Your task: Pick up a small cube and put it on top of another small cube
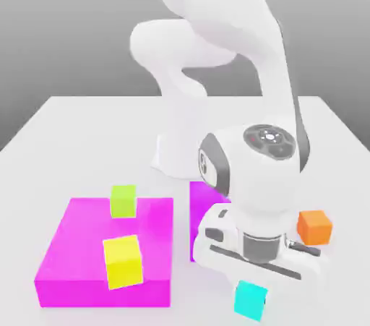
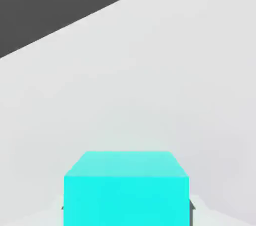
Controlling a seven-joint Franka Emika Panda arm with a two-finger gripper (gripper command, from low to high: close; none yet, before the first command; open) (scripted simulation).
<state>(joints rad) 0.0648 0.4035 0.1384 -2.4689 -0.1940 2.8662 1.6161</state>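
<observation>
Cyan cube (image 1: 251, 299), smooth and matte, sits directly under the claw (image 1: 252, 281); whether the claw grips it, I cannot tell. An orange cube (image 1: 315, 227) lies beside the claw on the white table (image 1: 72, 122). Yellow cube (image 1: 122, 262) tops a flat magenta block (image 1: 72, 245).

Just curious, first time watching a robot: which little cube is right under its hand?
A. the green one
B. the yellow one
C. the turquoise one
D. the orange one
C: the turquoise cube sits directly below the gripper, and it sits close up in the hand view too.
</observation>
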